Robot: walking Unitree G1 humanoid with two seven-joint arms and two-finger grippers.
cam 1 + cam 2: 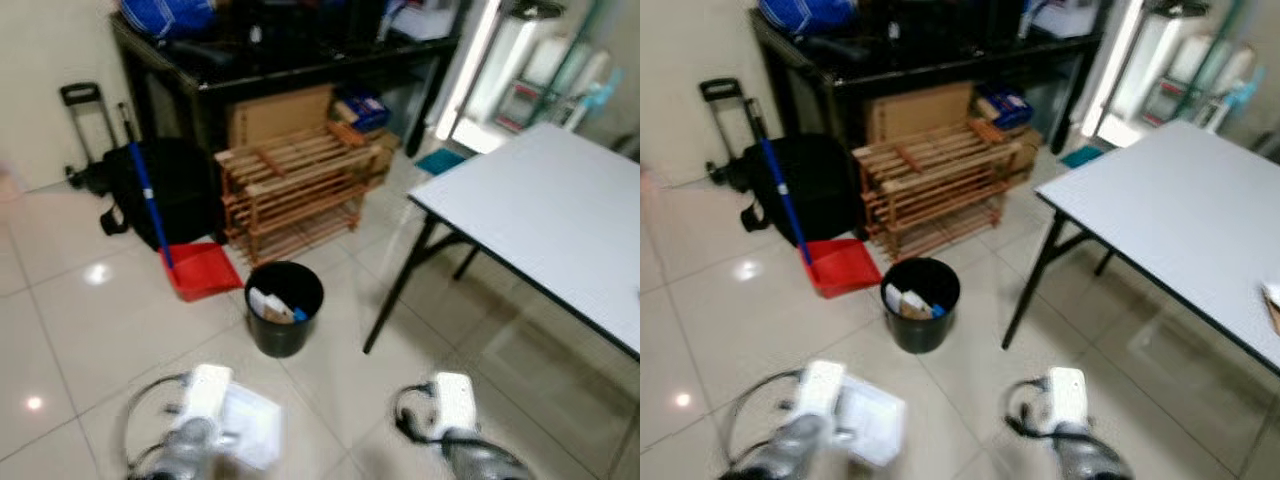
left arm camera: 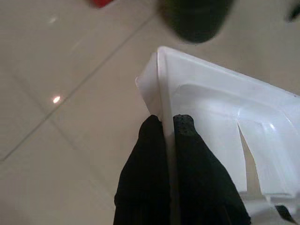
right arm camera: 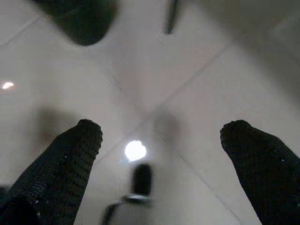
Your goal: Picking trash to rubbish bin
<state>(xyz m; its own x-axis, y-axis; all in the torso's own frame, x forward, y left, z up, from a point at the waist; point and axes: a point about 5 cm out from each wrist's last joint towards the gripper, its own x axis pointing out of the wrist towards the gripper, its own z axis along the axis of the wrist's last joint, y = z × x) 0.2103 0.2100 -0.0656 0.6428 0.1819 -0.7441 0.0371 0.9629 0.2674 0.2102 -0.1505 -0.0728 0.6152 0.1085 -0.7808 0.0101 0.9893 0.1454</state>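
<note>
We hold a white plastic tray [image 2: 220, 136] in our left gripper [image 2: 168, 123], its two black fingers pinched tight on the tray's thin edge. In the head views the tray sits low at our left side, above the pale tiled floor [image 1: 60, 330] and short of the rubbish bin [image 1: 284, 308]. The bin is a small black round one standing on the floor just ahead of us, between our two arms, and it already has some white and blue scraps inside. Our right gripper [image 3: 161, 136] hangs over bare floor with its fingers spread wide and nothing between them; the bin shows as a dark blur at the far edge of that wrist view.

Behind the bin a red dustpan [image 1: 203, 270] with a blue handle leans against a black bag [image 1: 165, 190]. Beside it stands a low wooden slatted rack [image 1: 295, 185], in front of a dark shelf unit. To our right is a grey-topped bench [image 1: 560, 220] on black legs, one leg planted near the bin.
</note>
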